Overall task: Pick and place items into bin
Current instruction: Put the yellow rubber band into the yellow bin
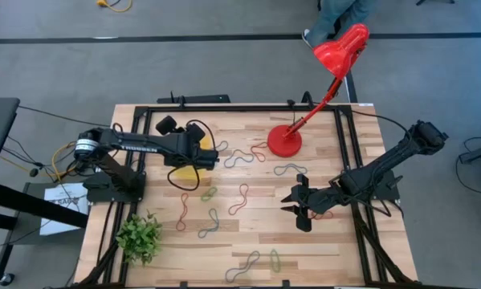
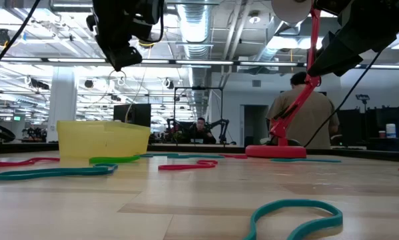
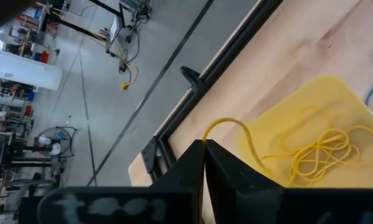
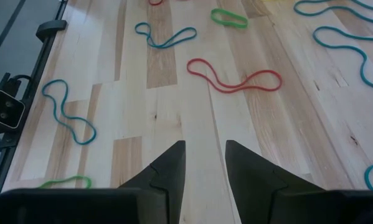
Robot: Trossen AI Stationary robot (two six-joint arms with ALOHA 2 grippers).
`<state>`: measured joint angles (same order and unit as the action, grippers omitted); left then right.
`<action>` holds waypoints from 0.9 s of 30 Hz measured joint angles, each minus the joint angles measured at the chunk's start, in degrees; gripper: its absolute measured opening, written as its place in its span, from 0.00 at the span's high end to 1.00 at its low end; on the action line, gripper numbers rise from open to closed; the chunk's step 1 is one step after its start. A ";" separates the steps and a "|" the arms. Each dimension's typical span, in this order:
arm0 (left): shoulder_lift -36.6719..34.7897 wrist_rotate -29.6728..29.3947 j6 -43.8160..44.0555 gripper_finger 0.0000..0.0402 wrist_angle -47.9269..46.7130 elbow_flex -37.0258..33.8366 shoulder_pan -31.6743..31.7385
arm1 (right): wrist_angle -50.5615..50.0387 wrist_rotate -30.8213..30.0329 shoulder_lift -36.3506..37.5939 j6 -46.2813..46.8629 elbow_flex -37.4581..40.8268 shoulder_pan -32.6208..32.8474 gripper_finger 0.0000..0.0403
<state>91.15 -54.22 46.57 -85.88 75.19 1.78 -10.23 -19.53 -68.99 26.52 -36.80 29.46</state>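
The yellow bin [image 1: 184, 172] stands on the left half of the table and holds a tangle of yellow items [image 3: 323, 152]. My left gripper [image 3: 203, 144] hangs above the bin's edge, shut on a thin yellow item [image 3: 230, 123]. Several red, teal and green items lie flat on the wood, among them a red one [image 4: 236, 79] and a teal one [image 4: 167, 38]. My right gripper [image 4: 205, 158] hovers open over bare wood on the right half [image 1: 298, 207], the red item just beyond its fingertips. My left gripper pinches the yellow item at one end of its loop [image 3: 207, 138], right at the shut fingertips. The fingers slant downward over the bin. The strand arches out from the tips and drops toward the bin, slack; a finger hides its lower end.
A red lamp stands with its round base [image 1: 285, 142] at the far middle of the table, its head [image 1: 342, 46] beyond the far edge. A green plant [image 1: 140, 237] sits at the near left corner. Black rails [image 1: 348, 144] frame the table. A person [image 2: 302, 113] stands behind it.
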 joint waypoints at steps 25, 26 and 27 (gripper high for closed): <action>0.02 3.64 -2.48 0.93 15.41 -16.45 3.02 | -0.01 0.00 0.00 0.00 0.00 0.00 0.73; 0.02 3.64 -3.06 0.91 16.11 -16.45 3.06 | -0.01 0.00 0.00 0.00 0.00 0.00 0.73; 0.02 3.87 -3.58 0.90 16.93 -16.45 3.06 | -0.01 0.00 0.00 0.00 0.00 0.00 0.73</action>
<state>91.18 -50.35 42.99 -68.95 58.74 4.84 -10.24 -19.53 -68.99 26.52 -36.80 29.46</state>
